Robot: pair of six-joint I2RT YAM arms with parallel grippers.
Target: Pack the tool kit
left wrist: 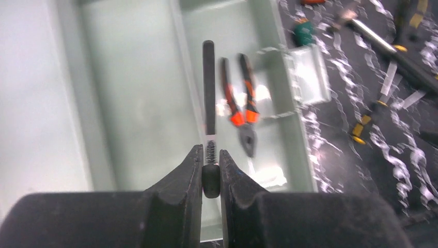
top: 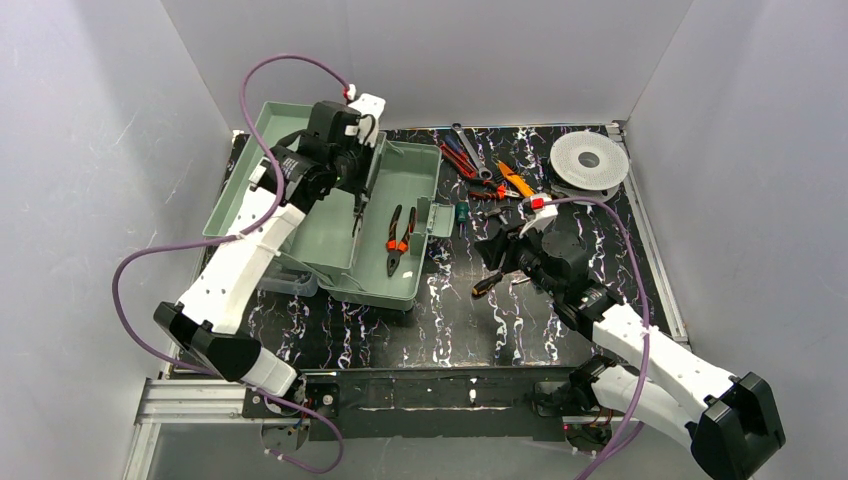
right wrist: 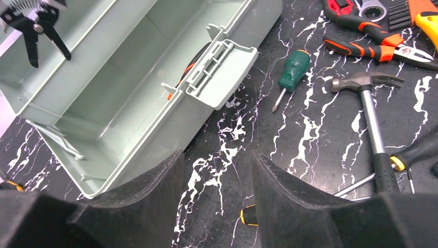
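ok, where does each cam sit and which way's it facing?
Top: above and behind the bases, looking down at the kit; both arms show.
Left wrist: looks down into the kit; left gripper shut on a black tool.
Right wrist: looks down beside the kit at the hammer; right gripper open.
Shared: top and left wrist both show the orange pliers.

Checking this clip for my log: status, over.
Left pincer shut on black-handled tool above open tool kit. Right pincer open, empty, over table. Orange pliers inside; hammer, screwdriver outside.

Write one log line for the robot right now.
left gripper: shut on black pliers over tool kit | right gripper: open above table
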